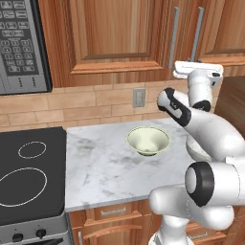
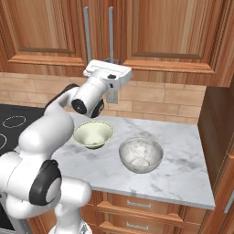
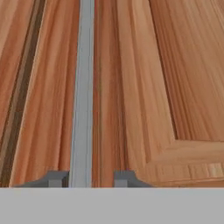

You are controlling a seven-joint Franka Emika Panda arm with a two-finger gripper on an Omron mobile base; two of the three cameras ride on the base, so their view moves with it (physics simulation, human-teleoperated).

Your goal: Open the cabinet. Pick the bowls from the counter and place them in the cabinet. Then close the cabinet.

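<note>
The cabinet hangs above the counter with both raised-panel doors shut. My gripper is up at the right door's long silver handle. The bar runs between my fingertips; the left one touches it and the right one stands off with a gap, so the jaws are open around it. From the right base view my gripper sits at the bottom end of that handle. The cream-green bowl and the grey-white speckled bowl rest upright on the marble, side by side below the arm.
A black stove top borders the counter on the left, under a grey microwave. A wall outlet sits on the brick backsplash. Small drawers run under the counter. A tall wooden panel closes the right end.
</note>
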